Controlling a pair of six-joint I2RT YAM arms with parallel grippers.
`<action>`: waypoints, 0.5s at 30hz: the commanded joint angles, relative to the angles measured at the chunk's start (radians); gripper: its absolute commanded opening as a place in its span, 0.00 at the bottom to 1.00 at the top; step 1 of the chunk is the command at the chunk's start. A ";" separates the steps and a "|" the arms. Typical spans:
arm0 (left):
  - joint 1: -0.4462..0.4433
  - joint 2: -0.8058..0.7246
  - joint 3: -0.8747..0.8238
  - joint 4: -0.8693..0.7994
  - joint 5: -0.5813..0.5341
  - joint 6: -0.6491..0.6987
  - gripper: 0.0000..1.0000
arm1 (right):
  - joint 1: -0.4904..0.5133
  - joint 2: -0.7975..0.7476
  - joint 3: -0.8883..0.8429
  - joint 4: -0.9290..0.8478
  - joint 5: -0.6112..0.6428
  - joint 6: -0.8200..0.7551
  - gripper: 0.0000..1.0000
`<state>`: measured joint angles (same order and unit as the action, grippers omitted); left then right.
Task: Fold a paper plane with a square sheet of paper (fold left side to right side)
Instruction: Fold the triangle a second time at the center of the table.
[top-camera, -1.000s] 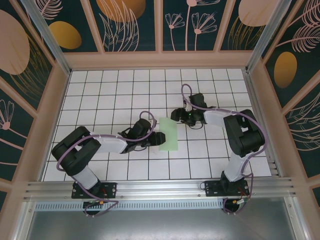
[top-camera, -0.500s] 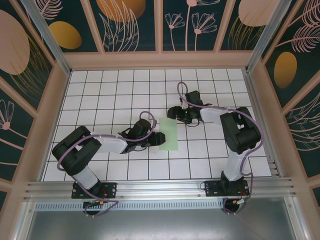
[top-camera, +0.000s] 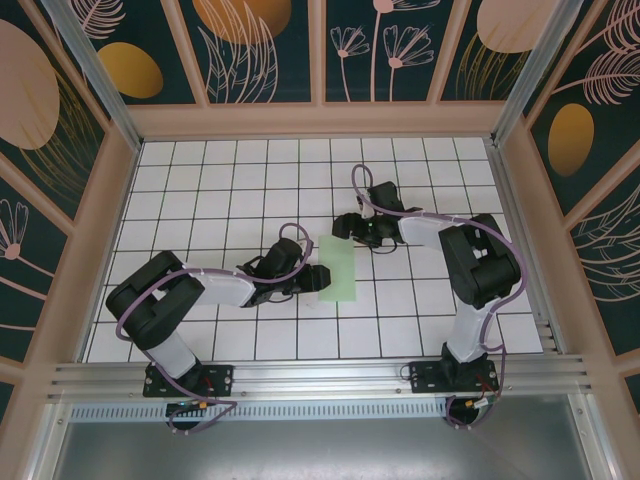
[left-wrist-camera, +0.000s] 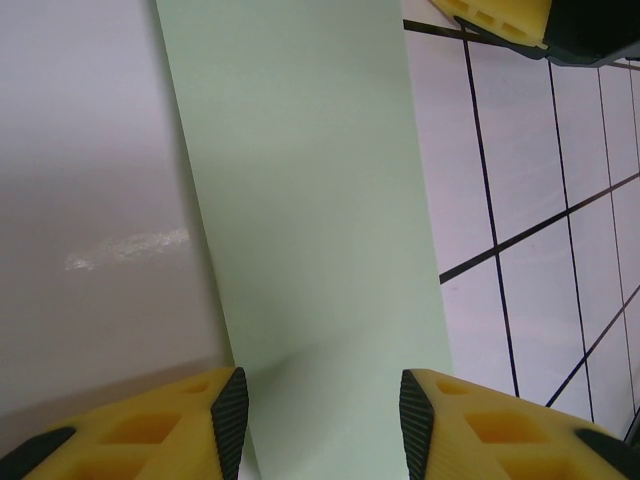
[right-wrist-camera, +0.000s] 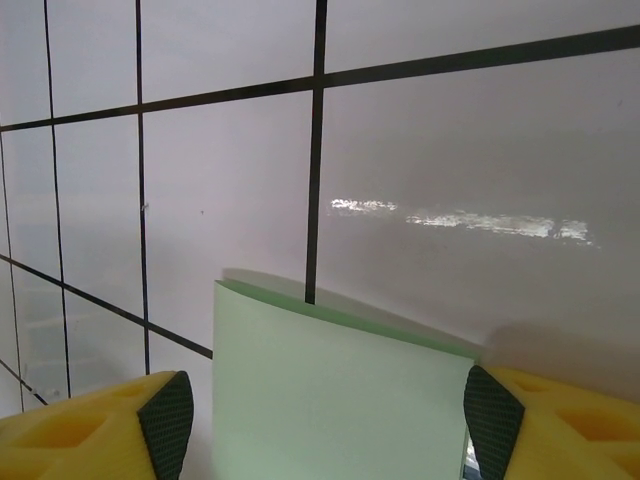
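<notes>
Cameras one by one: from the top, your square sheet of paper (top-camera: 337, 268) lies folded mid-table (top-camera: 220, 200), left gripper (top-camera: 305, 276) at its left edge, right gripper (top-camera: 346, 229) at its far end. Left wrist: jaws parted, paper flat between them. Right wrist: jaws wide, straddling a slightly lifted edge.

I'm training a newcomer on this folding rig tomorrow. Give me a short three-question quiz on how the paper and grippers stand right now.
1. True or false: the paper lies as a full, unfolded square.
2. The right gripper is at the paper's: A) near end, B) far end, C) middle.
3. Fill in: the left gripper is ____ (open or shut).

Key: 1 false, it is a narrow folded rectangle; 2 B; 3 open.
</notes>
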<state>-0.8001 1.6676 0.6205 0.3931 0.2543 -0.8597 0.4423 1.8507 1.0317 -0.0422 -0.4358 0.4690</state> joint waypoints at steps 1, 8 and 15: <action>-0.007 0.015 -0.011 0.016 0.000 -0.013 0.47 | 0.007 0.012 0.047 -0.010 0.025 -0.029 0.76; -0.008 0.018 -0.010 0.020 0.004 -0.014 0.47 | 0.008 0.034 0.066 -0.029 0.046 -0.039 0.78; -0.007 0.014 -0.010 0.020 0.004 -0.013 0.47 | 0.007 0.033 0.070 -0.038 0.065 -0.044 0.80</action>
<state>-0.8009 1.6733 0.6205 0.3931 0.2543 -0.8627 0.4423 1.8713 1.0737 -0.0605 -0.3897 0.4492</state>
